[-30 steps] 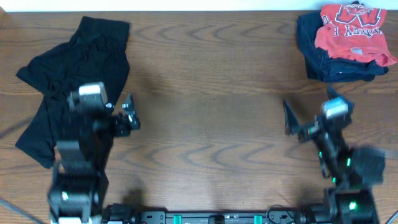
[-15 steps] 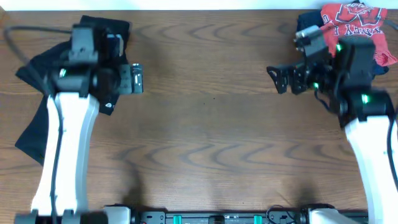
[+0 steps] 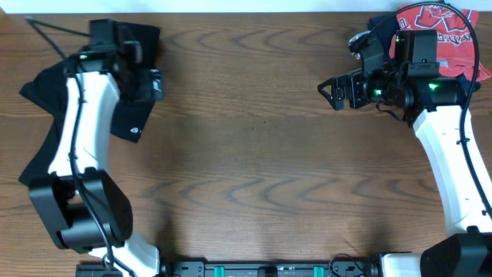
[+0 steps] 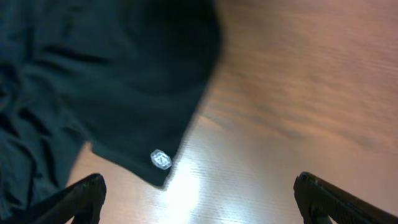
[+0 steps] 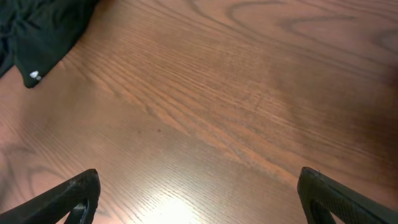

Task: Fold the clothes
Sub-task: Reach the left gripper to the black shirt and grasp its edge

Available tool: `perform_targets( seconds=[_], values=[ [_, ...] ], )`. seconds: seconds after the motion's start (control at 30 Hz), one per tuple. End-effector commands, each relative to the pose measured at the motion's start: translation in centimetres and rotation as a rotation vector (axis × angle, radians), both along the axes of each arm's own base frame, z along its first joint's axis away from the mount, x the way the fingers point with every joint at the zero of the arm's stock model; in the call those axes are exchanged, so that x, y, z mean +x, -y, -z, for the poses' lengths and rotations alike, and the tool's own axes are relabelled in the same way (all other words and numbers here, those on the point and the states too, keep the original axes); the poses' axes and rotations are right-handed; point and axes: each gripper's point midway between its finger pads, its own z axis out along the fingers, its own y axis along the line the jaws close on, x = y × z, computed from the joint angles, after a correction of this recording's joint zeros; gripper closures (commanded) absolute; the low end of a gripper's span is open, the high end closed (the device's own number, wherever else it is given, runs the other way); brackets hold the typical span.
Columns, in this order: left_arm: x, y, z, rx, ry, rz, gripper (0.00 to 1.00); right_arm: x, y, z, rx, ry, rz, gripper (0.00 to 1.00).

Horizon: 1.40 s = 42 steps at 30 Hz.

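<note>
Hovering with my jaws spread, empty: left gripper [image 3: 157, 85] above the trousers [image 3: 127, 123], crumpled far left; right gripper [image 3: 332, 92] far right. Risk: I pinch several crumpled layers, bunching the fold.

The pair of plain black soft-fabric long trousers [image 3: 42, 85] lies unfolded on my left, in the far left part of the wooden desk [image 3: 254, 154]. It runs from near the far edge back toward me along the left side. The cloth is rumpled into soft creases rather than spread flat. A small white round logo [image 3: 135, 131] sits by a pointed corner on its right-hand edge. Through my left wrist camera I see that corner lying flat on the desk.
</note>
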Motion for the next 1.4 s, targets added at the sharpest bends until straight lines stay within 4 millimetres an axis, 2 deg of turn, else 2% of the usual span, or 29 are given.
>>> perform_targets(
  seconds=[0.0, 0.13, 0.23, 0.3, 0.33, 0.37, 0.5, 0.63, 0.93, 0.97, 1.07, 1.13, 1.2, 1.23, 1.27, 1.37],
  values=[
    [1.1, -3.4, 0.8, -0.029, 0.029, -0.166, 0.02, 0.0, -0.8, -1.2, 0.035, 0.012, -0.015, 0.01],
    [2.0, -6.3, 2.6, -0.053, 0.044, -0.289, 0.01, 0.0, -0.8, -1.0, 0.034, 0.008, -0.015, 0.01],
    [1.9, -7.6, 4.4, -0.065, 0.019, -0.340, 0.09, 0.0, -0.9, -0.9, 0.034, 0.004, -0.015, 0.01],
    [1.8, -8.2, 5.9, -0.070, -0.010, -0.359, 0.17, 0.0, -0.9, -0.8, 0.035, 0.002, -0.015, 0.03],
    [1.7, -8.4, 6.7, -0.072, -0.026, -0.364, 0.23, 0.0, -0.9, -0.8, 0.035, 0.001, -0.015, 0.04],
    [1.6, -8.5, 7.5, -0.076, -0.044, -0.374, 0.34, 0.0, -0.9, -0.8, 0.034, 0.000, -0.015, 0.05],
    [0.4, -9.1, 10.5, -0.110, -0.123, -0.466, 0.52, -0.2, -0.9, -0.7, 0.034, -0.007, -0.015, 0.05],
    [-1.6, -9.2, 12.9, -0.139, -0.218, -0.558, 0.55, -0.2, -0.9, -0.6, 0.033, -0.010, -0.015, 0.04],
    [-4.4, -9.0, 15.6, -0.172, -0.294, -0.607, 0.56, 0.0, -0.9, -0.3, 0.033, -0.015, -0.015, 0.01],
    [-4.6, -8.9, 15.9, -0.173, -0.297, -0.607, 0.55, 0.0, -0.9, -0.3, 0.033, -0.014, -0.015, 0.01],
    [-5.1, -8.2, 16.8, -0.196, -0.307, -0.601, 0.38, 0.1, -0.9, -0.1, 0.033, -0.019, -0.015, 0.01],
    [-5.4, -7.6, 17.5, -0.219, -0.310, -0.591, 0.38, 0.2, -0.9, 0.0, 0.033, -0.022, -0.015, 0.01],
    [-5.7, -6.9, 18.5, -0.241, -0.308, -0.571, 0.51, 0.2, -0.9, 0.1, 0.033, -0.025, -0.015, 0.01],
    [-5.8, -6.5, 18.9, -0.248, -0.305, -0.564, 0.63, 0.2, -0.9, 0.2, 0.033, -0.025, -0.015, 0.01],
    [-6.0, -6.1, 19.4, -0.252, -0.305, -0.548, 0.94, 0.2, -0.9, 0.2, 0.033, -0.026, -0.015, 0.01],
    [-5.8, -5.1, 19.7, -0.254, -0.304, -0.522, 0.94, 0.2, -0.9, 0.2, 0.033, -0.026, -0.015, 0.01]
  ],
)
